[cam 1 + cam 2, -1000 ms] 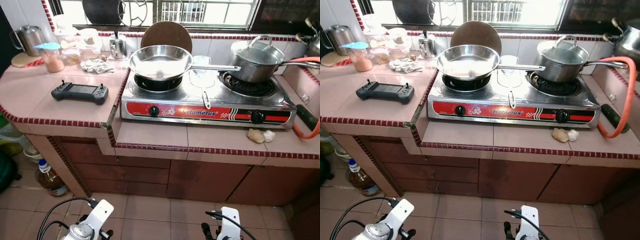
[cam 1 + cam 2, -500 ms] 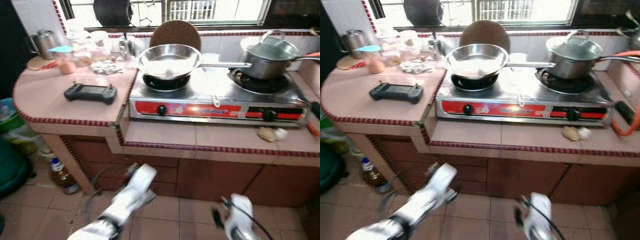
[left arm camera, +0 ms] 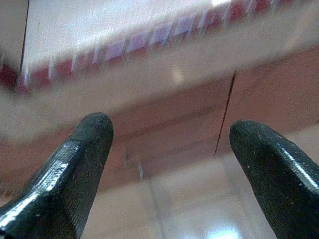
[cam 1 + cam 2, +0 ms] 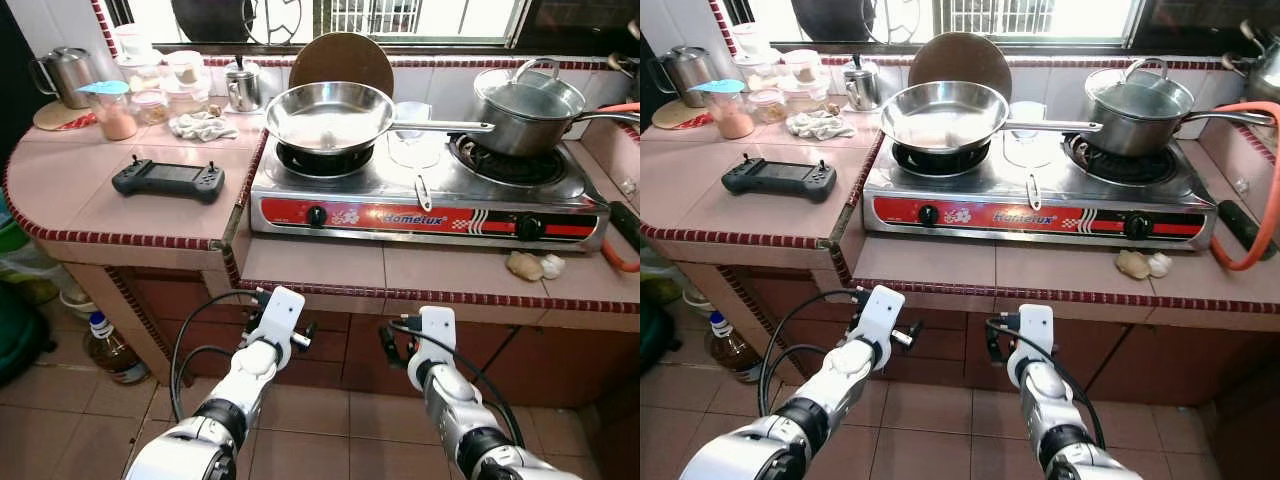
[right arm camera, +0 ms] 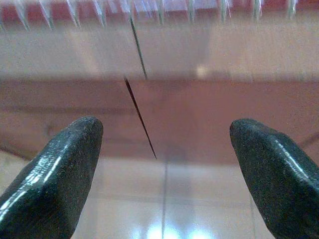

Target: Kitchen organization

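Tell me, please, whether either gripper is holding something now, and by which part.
Nothing is held. The left gripper and the right gripper both have their fingers apart with empty space between, facing the cabinet front below the counter.

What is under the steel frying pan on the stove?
The frying pan sits on the left burner of the gas stove. The burner's black grate shows at the pan's front edge; its centre is covered.

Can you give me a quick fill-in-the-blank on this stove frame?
1. The frying pan sits on the stove's ____ burner.
2. The black handheld controller lies on the countertop to the ____ of the stove.
3. The lidded saucepan sits on the ____ burner.
4. Both the left claw and right claw are ____.

Missing: left; left; right; open
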Controlling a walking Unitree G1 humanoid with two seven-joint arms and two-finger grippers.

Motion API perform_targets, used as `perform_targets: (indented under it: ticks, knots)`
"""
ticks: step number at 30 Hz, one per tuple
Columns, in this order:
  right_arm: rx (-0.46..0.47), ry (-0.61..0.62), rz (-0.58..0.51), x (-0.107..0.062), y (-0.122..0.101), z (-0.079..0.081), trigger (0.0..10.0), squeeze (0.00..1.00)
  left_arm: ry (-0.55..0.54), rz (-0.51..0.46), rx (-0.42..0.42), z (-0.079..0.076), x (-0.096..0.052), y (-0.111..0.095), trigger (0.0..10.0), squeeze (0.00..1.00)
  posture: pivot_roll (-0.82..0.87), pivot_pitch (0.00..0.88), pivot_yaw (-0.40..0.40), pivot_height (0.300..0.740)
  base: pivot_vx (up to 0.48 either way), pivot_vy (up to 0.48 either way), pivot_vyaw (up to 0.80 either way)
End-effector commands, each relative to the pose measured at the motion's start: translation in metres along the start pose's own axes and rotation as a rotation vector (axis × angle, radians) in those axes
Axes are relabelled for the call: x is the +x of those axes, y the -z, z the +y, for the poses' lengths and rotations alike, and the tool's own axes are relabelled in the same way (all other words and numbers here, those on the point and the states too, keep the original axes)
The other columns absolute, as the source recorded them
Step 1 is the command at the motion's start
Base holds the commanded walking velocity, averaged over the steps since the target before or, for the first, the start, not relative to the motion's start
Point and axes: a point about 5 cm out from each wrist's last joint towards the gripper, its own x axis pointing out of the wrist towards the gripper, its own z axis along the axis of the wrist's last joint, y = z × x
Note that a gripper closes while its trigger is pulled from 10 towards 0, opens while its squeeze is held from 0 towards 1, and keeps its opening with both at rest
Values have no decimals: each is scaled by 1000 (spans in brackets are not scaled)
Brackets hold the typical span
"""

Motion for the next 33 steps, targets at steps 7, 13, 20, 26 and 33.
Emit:
perform_targets:
  ticks: [7, 13, 20, 26, 33]
  knots:
    - [-42, 52, 164, -20, 49, -19, 10000, 0, -8, 205, 19, 16, -23, 62, 10000, 0, 130, 0, -36, 740, 0, 0, 0]
    - [-78, 90, 263, -35, 75, -34, 10000, 0, 4, 320, 61, 24, -39, 93, 10000, 0, 138, 0, -44, 740, 0, 0, 0]
    - [-99, 115, 322, -45, 88, -46, 10000, 0, 0, 418, 48, 26, -52, 115, 10000, 0, 139, 0, -43, 740, 0, 0, 0]
    - [-73, 137, 350, -49, 95, -47, 10000, 0, -6, 487, 51, 31, -62, 130, 10000, 0, 144, 0, -36, 740, 0, 0, 0]
    - [-21, 153, 353, -50, 98, -43, 10000, 0, 23, 494, 112, 35, -63, 129, 10000, 0, 144, 0, 3, 740, 0, 0, -196]
